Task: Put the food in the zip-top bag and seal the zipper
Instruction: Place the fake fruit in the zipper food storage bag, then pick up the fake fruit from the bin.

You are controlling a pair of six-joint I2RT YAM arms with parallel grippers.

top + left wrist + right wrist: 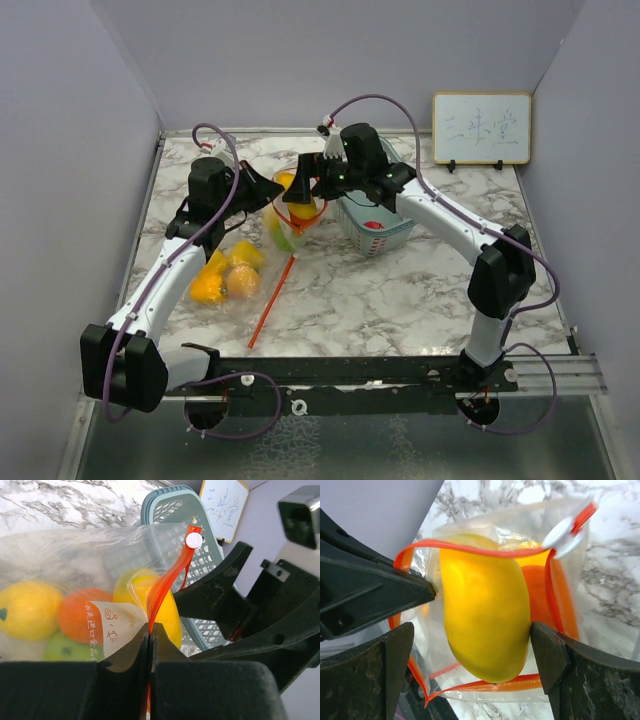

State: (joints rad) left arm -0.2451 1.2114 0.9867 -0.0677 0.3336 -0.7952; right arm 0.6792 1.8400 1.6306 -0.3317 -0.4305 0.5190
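From the top camera, the zip-top bag (pixel 290 228) is held upright over the far half of the marble table (pixel 380 290), a little left of its middle. The left gripper (pixel 276 190) is at its left side and the right gripper (pixel 302 192) is over its mouth. Just to the right of the bag stands the pale blue basket (pixel 398 238) with one red piece (pixel 375 226) in it, and a whiteboard (pixel 481 128) leans at the far right corner. Nearer the left edge lies a cluster of yellow and orange food (pixel 225 278) (whether clear film covers it cannot be told), with a thin red strip (pixel 270 302) on the marble beside it. The left wrist camera shows the left gripper's fingers (pixel 161 657) pressed together on the bag's red zipper edge (pixel 171 575), below the white slider (pixel 193 540). Through the plastic show a lemon (pixel 27 611), an orange piece (pixel 75 612), a green piece (pixel 65 649) and a yellow mango (pixel 170 617). In the right wrist camera the right gripper's fingers (pixel 390 660) are spread. The mango sits between them in the open mouth of the bag, ringed by the red zipper, close against the finger at the right of the picture, with a gap at the other.
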